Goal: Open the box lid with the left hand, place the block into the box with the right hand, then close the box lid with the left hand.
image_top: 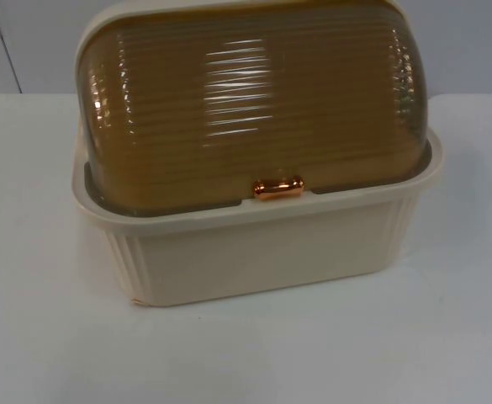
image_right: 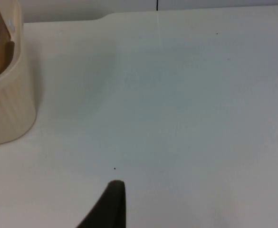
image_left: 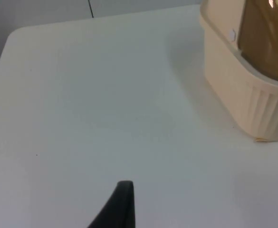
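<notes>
Your box (image_top: 254,244) sits toward the far edge of the white bench (image_top: 44,337), close to the grey wall, its ribbed amber lid (image_top: 254,101) down and the copper handle (image_top: 277,188) resting on the front rim. Your left pincer (image_left: 122,204) hangs over bare bench beside the box's one end, touching nothing; your right pincer (image_right: 111,204) hangs likewise off the other end. With one black fingertip apiece to go on, I cannot tell how far either is parted.

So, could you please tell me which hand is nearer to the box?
Left, but only slightly, I think. The left hand hangs off the left end of the box, the right hand off its right end, both apart from it.
</notes>
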